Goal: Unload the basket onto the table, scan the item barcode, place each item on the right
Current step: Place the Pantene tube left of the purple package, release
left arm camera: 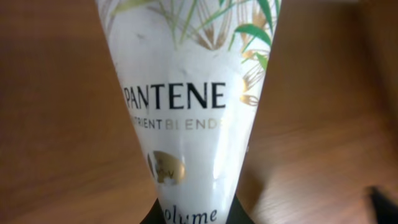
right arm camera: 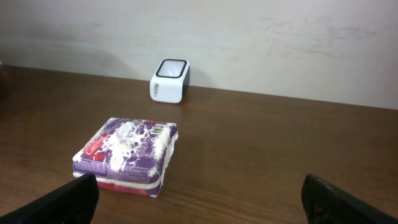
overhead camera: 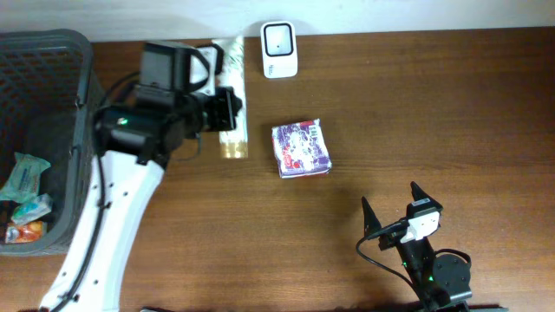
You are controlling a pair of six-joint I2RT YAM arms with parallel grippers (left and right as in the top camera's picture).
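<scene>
Two robot arms, seen from above. The left arm (overhead camera: 104,217) has a long, flat white link that leads into a cluster of black joint housings, where a small green light (overhead camera: 121,120) glows. Thin black cables (overhead camera: 117,85) loop beside the joints. A square black camera box (overhead camera: 169,62) sits at the wrist, next to the black left claw (overhead camera: 227,110). The right arm (overhead camera: 447,276) has a rounded black body with a second green light (overhead camera: 427,279), a curling black cable (overhead camera: 373,251), and a white block (overhead camera: 423,224) at the wrist. The right claw (overhead camera: 388,194) has two black, pointed, triangular fingers (overhead camera: 369,215).
</scene>
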